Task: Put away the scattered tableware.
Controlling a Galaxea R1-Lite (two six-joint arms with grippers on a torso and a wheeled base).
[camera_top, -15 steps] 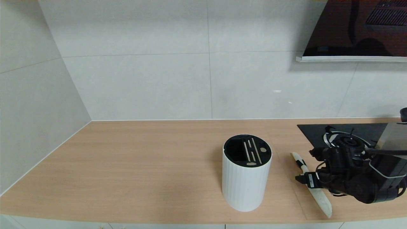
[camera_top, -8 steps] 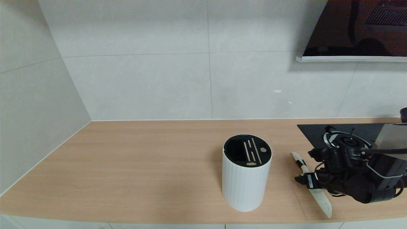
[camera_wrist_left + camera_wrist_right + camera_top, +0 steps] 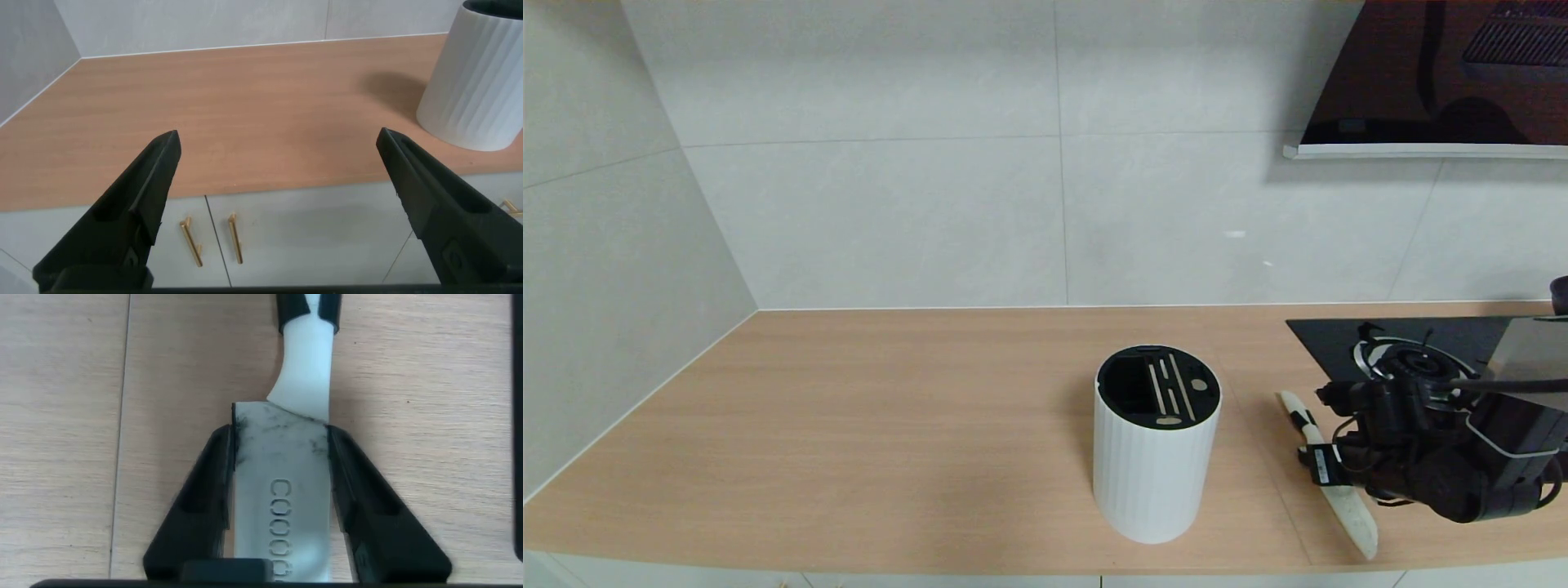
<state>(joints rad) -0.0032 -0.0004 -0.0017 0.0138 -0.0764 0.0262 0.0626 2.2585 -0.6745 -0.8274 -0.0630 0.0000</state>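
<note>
Now the right tool (image 3: 1319,467) is closed on the knife (image 3: 1349,505), its two fingers (image 3: 214,478) pressed against the spine and cutting edge of the white blade, close to the handle. The knife lies on the worktop (image 3: 890,425) to the right of the white ribbed holder (image 3: 1156,457), with the handle pointed to the wall and the blade tip near the front edge.

Compared with one second ago, the knife has been shifted a little away from the holder, and the tool has been closed on it. From this it is judged that the grip has taken hold, so the lift can be started; the knife is not yet raised. The slots in the top of the holder are seen free.

The left tool (image 3: 278,143) is held wide apart and holds nothing, short of the front edge of the worktop, left of the holder.
</note>
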